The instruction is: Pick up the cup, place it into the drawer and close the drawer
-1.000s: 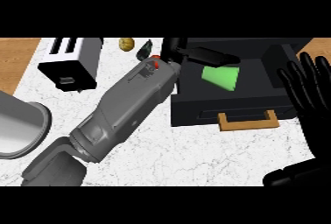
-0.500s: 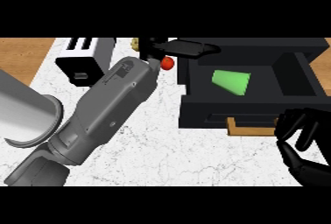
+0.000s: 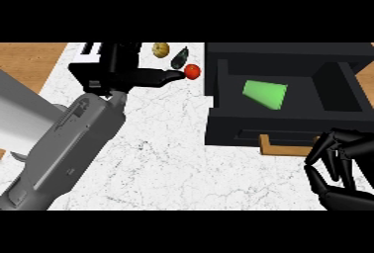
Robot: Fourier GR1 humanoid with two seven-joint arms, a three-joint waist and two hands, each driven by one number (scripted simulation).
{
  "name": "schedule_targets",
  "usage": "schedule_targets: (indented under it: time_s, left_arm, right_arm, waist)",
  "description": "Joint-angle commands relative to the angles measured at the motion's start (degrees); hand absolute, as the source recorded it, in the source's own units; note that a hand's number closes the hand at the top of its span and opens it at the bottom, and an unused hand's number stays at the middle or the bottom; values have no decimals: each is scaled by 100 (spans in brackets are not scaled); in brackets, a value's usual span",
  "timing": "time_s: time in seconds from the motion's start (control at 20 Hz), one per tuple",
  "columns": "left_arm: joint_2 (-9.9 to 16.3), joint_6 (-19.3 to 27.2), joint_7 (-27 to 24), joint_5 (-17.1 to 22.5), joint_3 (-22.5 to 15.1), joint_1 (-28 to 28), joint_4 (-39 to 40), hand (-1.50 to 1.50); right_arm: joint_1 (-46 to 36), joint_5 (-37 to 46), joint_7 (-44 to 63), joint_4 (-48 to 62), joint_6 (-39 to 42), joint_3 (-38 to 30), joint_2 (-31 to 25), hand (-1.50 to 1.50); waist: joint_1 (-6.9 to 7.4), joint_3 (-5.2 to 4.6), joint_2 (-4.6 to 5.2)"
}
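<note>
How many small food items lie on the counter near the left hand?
3, in a row left of the open drawer: a yellowish one, a dark one and a red one beside the left hand.

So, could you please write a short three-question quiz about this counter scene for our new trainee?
1. True or false: the green cup lies inside the open drawer.
2. Which robot hand is nearer the drawer's wooden handle? A) left robot hand B) right robot hand
3. Fill in: the small red thing sits on the counter just ____ of the drawer, as the head view shows it.

Key: 1 true. 2 B; its fingers are curled, holding nothing, just right of the handle. 3 left.
</note>
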Motion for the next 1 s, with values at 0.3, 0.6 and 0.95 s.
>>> schedule_targets:
  time_s: [0.3, 0.6, 0.95]
  left_arm:
    - [1082, -738, 209, 330, 540, 2027, -1765, -150]
    - [1242, -1012, 19, 280, 620, 2703, -2042, -150]
    - [1637, -1806, -124, 355, 1287, 3572, -2314, -150]
  right_arm:
    - [-285, 1913, -590, 577, -130, 776, -88, 150]
    - [-407, 3762, -1545, 1608, -568, 1525, -414, 150]
    - [-912, 4781, -1776, 3116, -1469, 1992, 236, -150]
  waist:
    - [-16, -3, 45]
    - [-19, 2, 66]
    - [-94, 1, 68]
